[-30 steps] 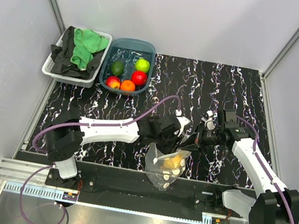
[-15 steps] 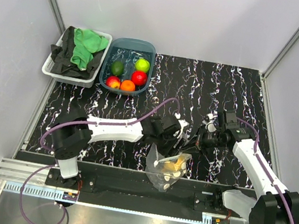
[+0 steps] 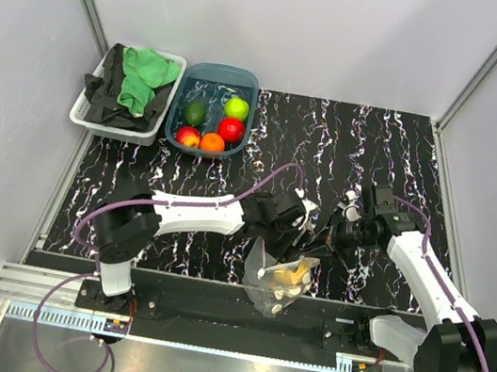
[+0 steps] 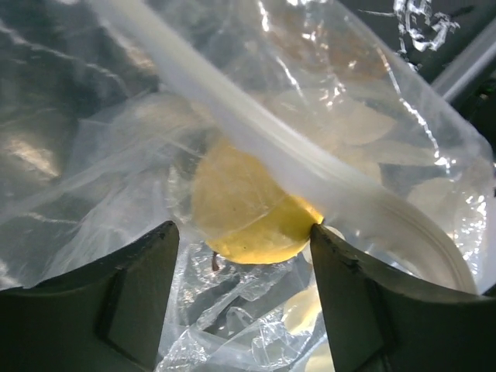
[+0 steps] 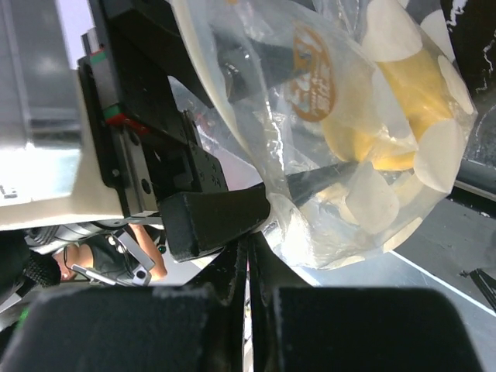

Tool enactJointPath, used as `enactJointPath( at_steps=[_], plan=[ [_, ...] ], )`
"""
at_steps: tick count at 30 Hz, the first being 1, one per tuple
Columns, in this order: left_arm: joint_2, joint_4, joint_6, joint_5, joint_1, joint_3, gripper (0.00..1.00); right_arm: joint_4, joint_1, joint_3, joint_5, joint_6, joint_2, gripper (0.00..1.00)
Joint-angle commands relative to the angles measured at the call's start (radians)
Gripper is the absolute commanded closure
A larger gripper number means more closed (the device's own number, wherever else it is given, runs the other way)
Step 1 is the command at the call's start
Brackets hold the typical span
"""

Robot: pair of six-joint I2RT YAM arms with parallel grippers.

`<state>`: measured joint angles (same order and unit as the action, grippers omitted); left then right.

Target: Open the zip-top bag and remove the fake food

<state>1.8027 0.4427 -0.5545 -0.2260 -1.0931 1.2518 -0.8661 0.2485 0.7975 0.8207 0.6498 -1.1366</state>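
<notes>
**Yellow fruit straight ahead of your open left gripper; your right gripper pinches the bag**

The zip-top bag hangs mouth-up over the table's near edge, midway between the arm bases, with its long axis running down away from both grippers. Its yellow fake fruit sits inside, directly between the spread jaws of your left gripper. The white zip strip crosses it slantwise, and film covers the fruit. Your right gripper is clamped on the bag's upper edge, just beside the left. The teal tub stands well apart at the far edge.
</notes>
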Motion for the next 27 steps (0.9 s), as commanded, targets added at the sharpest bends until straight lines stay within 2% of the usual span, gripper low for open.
enactJointPath(
  at_steps=[1,2,5,11,14,18,19,21,27],
  plan=[
    [-0.031,0.014,0.05,0.101,-0.048,0.055,0.28,0.216,0.003,0.054,0.058,0.013,-0.026,1.0],
    [-0.048,0.034,0.053,0.181,-0.044,0.06,0.29,0.222,0.003,0.081,0.067,0.01,-0.029,1.0],
    [-0.095,0.068,0.074,0.273,-0.018,0.067,0.31,0.242,0.003,0.146,0.104,0.002,-0.054,1.0],
    [-0.178,0.1,0.137,0.35,0.047,0.078,0.38,0.292,0.005,0.249,0.176,-0.002,-0.127,1.0],
    [-0.18,0.1,0.157,0.329,0.064,0.089,0.4,0.312,0.005,0.258,0.187,-0.001,-0.156,1.0],
    [-0.145,0.09,0.162,0.243,0.067,0.1,0.54,0.315,0.005,0.241,0.155,-0.009,-0.158,1.0],
    [-0.14,0.087,0.156,0.199,0.067,0.1,0.6,0.317,0.003,0.229,0.144,-0.01,-0.158,1.0],
    [-0.125,0.065,0.136,0.154,0.067,0.086,0.63,0.317,0.003,0.192,0.121,-0.019,-0.155,1.0],
    [-0.06,0.01,0.103,0.108,0.065,0.064,0.64,0.328,0.003,0.14,0.095,-0.035,-0.153,1.0]
  ],
)
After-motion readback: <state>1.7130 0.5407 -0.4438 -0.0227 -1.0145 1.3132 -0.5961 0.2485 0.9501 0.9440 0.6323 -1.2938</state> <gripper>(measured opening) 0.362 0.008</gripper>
